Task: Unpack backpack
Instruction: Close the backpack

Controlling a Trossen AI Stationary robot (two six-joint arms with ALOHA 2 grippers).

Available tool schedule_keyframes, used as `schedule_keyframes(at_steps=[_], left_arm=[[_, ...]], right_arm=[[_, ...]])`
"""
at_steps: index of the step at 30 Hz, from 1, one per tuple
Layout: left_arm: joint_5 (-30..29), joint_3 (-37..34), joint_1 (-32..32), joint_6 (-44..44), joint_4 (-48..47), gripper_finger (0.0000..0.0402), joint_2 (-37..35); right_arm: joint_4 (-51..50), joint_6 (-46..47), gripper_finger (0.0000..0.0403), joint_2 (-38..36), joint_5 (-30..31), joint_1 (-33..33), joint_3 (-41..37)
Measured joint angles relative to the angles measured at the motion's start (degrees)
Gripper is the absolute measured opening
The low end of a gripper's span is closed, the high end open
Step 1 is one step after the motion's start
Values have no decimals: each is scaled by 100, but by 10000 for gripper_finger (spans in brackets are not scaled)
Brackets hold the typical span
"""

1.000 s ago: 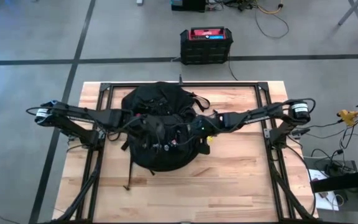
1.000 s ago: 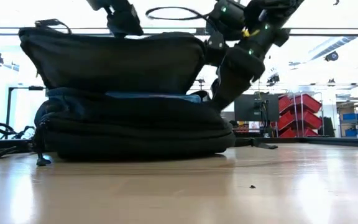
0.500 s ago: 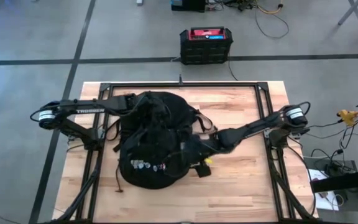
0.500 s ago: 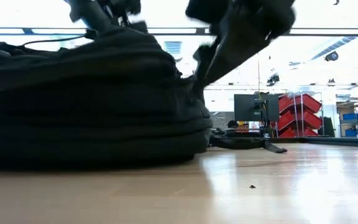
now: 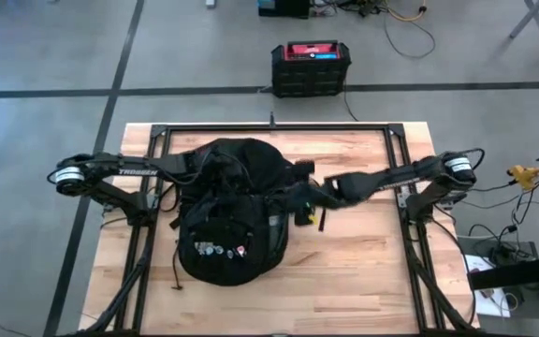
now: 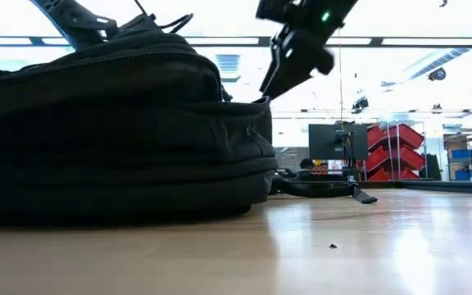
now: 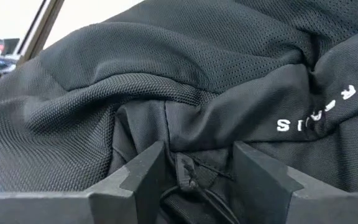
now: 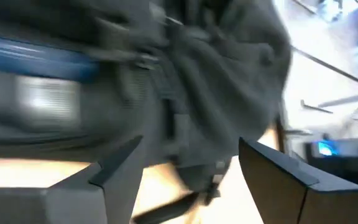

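On table (image 5: 363, 262), left of centre: backpack (image 5: 227, 225), long axis far-to-near. Left gripper (image 7: 194, 171) nearer, at far-left top, fingers parted around cord and fabric fold. Right gripper (image 8: 185, 171) beside right flank, spread, gripping nothing.

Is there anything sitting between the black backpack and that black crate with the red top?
Nothing stands between them. In the high view, only bare table wood, the dark frame bar and grey floor separate the backpack from the crate.
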Motion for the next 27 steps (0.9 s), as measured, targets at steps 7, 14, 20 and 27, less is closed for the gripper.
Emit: schedule_keyframes(at_steps=[7,14,20,27], left_arm=[[-531,-8,326,105,162,158,14],[-521,-12,668,129,268,157,14],[-374,-23,673,222,296,158,14],[-307,-32,673,199,298,156,14]], right_arm=[[938,182,199,598,-1843,77,-89],[1577,140,181,1132,-768,517,-129],[1261,191,172,972,-620,478,-131],[1131,676,172,568,-573,259,-142]])
